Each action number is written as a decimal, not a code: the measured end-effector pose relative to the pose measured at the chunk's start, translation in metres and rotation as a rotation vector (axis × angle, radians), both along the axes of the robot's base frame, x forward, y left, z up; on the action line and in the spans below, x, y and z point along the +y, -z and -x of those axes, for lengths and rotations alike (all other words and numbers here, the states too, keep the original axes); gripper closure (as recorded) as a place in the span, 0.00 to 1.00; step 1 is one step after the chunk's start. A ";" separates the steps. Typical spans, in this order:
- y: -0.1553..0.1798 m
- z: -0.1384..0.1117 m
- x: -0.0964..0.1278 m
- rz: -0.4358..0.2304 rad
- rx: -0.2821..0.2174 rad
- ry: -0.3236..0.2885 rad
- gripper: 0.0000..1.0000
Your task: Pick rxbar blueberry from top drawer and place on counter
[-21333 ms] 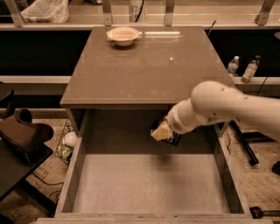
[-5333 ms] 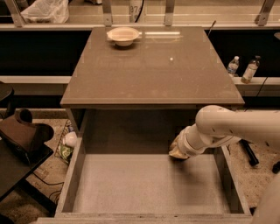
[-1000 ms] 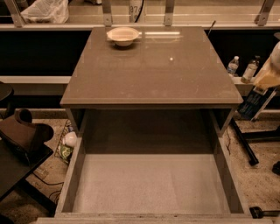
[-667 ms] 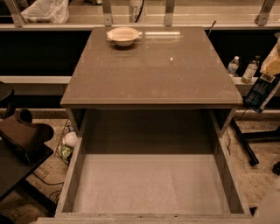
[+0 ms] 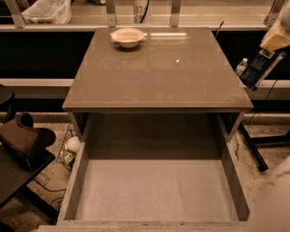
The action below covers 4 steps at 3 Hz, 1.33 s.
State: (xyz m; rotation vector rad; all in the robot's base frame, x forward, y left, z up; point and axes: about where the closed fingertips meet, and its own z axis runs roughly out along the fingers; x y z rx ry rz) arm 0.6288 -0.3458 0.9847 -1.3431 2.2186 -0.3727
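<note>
My gripper [image 5: 271, 47] is at the right edge of the view, raised beside the counter's right side, and is shut on the rxbar blueberry [image 5: 257, 68], a dark blue-black bar that hangs down from it, tilted. The bar is off the right edge of the glossy brown-grey counter [image 5: 158, 68], not touching it. The top drawer [image 5: 156, 190] is pulled out below the counter's front edge. Its pale speckled floor holds nothing that I can see.
A small pale bowl [image 5: 128, 37] sits at the counter's back left. A pale ledge with metal posts [image 5: 136, 13] runs behind. A bottle [image 5: 241, 66] stands on a lower ledge to the right. A dark chair with a brown object [image 5: 22, 140] is at the left.
My gripper has lifted the bar higher along the right edge of the view since a second ago. Long before that it was down inside the drawer.
</note>
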 end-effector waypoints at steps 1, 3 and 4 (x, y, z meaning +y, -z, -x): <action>-0.027 -0.040 0.052 -0.088 -0.104 -0.123 1.00; -0.037 -0.095 0.154 -0.250 -0.189 -0.366 1.00; -0.028 -0.114 0.192 -0.354 -0.212 -0.452 1.00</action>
